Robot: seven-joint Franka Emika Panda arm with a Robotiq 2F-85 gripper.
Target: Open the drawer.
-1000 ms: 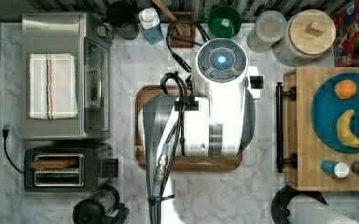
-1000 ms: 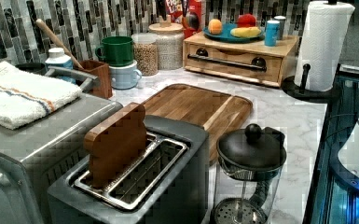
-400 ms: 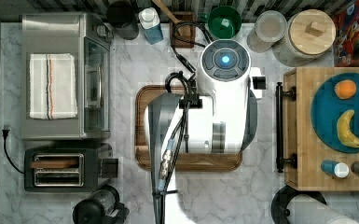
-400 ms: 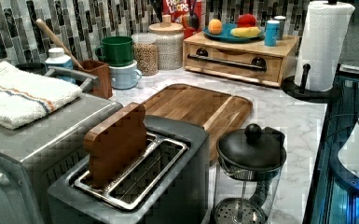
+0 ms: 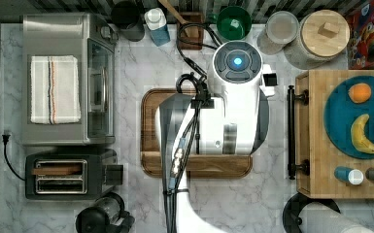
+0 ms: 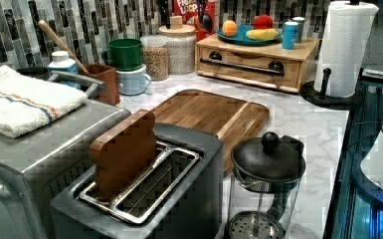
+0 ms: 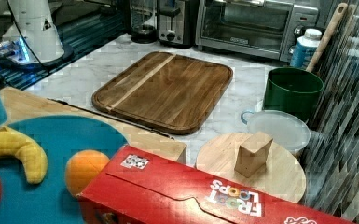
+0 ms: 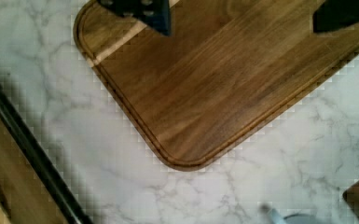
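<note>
While the gripper (image 8: 242,18) hangs with fingers apart over the cutting board (image 8: 224,88), it should straddle the drawer (image 6: 251,63) handle (image 6: 242,65) midway, then pull straight.

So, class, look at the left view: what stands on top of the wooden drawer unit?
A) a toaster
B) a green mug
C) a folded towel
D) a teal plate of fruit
D: the teal plate with fruit rests on the drawer unit.

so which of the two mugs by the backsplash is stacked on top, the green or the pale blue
The dark green mug is on top; it sits on the pale blue mug, which stands on the marble counter beside the brown wooden utensil holder.
</note>
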